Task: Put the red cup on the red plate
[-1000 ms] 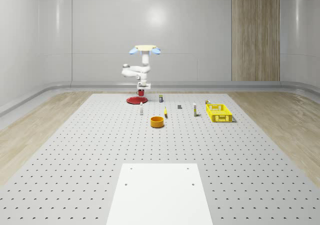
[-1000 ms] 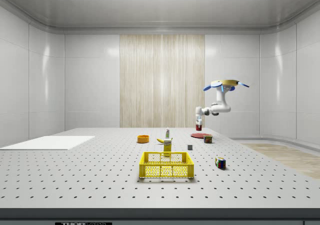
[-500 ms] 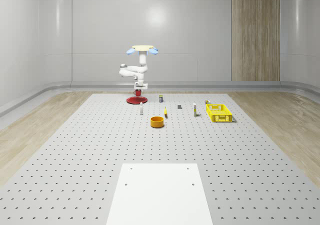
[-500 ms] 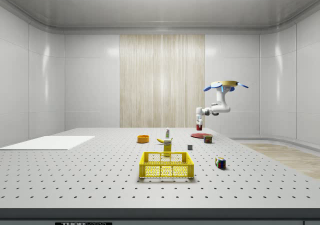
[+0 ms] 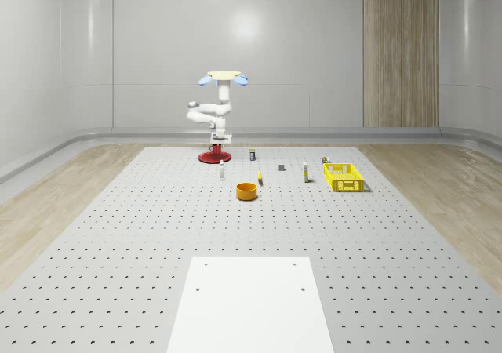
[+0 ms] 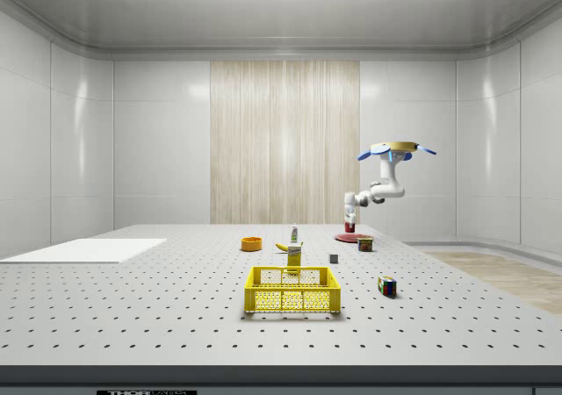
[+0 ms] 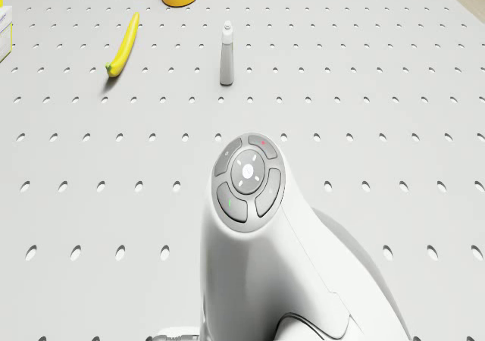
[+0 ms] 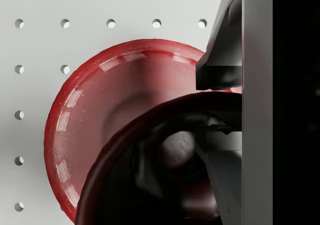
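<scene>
We begin at the near side of the desk [image 5: 118, 235]. The white sheet [image 5: 251, 302] lies far in front of the red plate [image 5: 212, 158]. The orange bowl [image 5: 247, 191] stands closer to the plate but still apart from it. The yellow basket [image 5: 343, 176] is well away from the plate, toward the whole-scene view's right. None of these has moved.

At the plate itself, the claw [image 5: 219, 140] hangs directly above it and is closed on the red cup [image 5: 219, 145], which it holds by the rim. In the wrist view one finger [image 8: 220, 70] presses against the dark rim of the cup, and the plate's glossy surface spreads under the cup and beside it. In the side view the cup [image 6: 350, 226] is just above the plate; we cannot tell whether it already touches it.

Above and slightly behind the plate, the drone [image 5: 223, 77] hovers in the air.

Compared with a second ago, the drone and arm have shifted a little toward the whole-scene view's left, and the cup has come lower and more centrally over the plate. We judge that the transport is almost finished: what remains is a short descent, opening the claw and lifting away without tipping the cup.
</scene>
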### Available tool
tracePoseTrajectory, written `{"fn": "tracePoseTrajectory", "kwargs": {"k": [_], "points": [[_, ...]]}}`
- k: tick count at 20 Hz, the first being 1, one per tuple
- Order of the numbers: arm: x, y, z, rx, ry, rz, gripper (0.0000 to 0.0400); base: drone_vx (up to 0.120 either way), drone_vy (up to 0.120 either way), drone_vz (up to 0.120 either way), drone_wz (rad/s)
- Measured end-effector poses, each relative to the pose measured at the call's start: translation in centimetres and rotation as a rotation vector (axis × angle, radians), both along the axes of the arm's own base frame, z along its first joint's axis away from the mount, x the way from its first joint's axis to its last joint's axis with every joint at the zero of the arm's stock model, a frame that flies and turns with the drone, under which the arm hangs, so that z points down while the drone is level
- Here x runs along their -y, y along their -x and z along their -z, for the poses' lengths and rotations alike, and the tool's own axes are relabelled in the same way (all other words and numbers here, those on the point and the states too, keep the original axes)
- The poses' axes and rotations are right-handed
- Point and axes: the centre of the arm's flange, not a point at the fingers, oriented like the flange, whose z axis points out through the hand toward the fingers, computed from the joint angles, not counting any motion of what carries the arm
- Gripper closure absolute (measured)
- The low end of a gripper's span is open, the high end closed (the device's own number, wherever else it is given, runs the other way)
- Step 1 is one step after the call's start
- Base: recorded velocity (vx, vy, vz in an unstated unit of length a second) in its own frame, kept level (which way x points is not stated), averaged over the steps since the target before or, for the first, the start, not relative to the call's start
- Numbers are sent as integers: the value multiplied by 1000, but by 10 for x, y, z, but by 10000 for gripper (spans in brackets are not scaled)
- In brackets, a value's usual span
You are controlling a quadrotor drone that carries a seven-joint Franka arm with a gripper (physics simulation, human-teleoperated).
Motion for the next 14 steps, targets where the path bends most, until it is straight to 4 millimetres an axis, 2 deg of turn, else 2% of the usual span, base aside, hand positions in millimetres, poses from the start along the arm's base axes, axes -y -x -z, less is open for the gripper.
{"fn": "tracePoseTrajectory", "kwargs": {"k": [5,7,9,11,14], "points": [[0,0,-16,0,0,0,300,0,0,0,0],[0,0,-20,0,0,0,182,0,0,0,0],[0,0,-19,0,0,0,111,0,0,0,0],[0,0,-15,0,0,0,67,0,0,0,0],[0,0,-6,0,0,0,32,0,0,0,0]]}}
